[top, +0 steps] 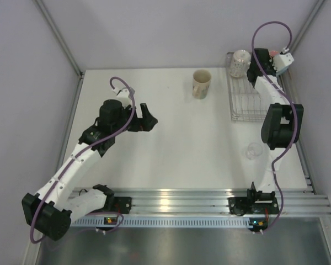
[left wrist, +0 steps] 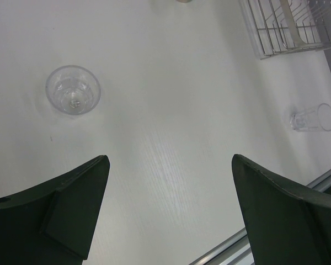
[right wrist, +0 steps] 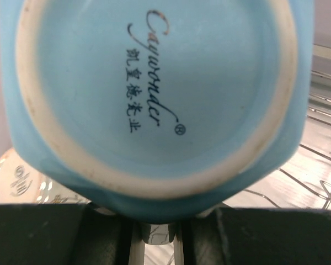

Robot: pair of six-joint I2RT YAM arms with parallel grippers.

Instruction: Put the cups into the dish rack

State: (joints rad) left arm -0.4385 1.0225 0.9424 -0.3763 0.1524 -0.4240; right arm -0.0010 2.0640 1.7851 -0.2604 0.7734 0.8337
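View from above: dish rack (top: 246, 105) at 2 o'clock, patterned mug (top: 240, 63) in its far-left corner; cream mug (top: 201, 83) on table at 12.
Left wrist: my left gripper (left wrist: 168, 212) released; clear glass (left wrist: 73, 90) at 10.
Right wrist: my right gripper (right wrist: 154, 240) clenched on light blue mug (right wrist: 154, 99), over the rack wires.

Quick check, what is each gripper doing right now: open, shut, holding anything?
Left gripper: open, holding nothing.
Right gripper: closed on the light blue mug.
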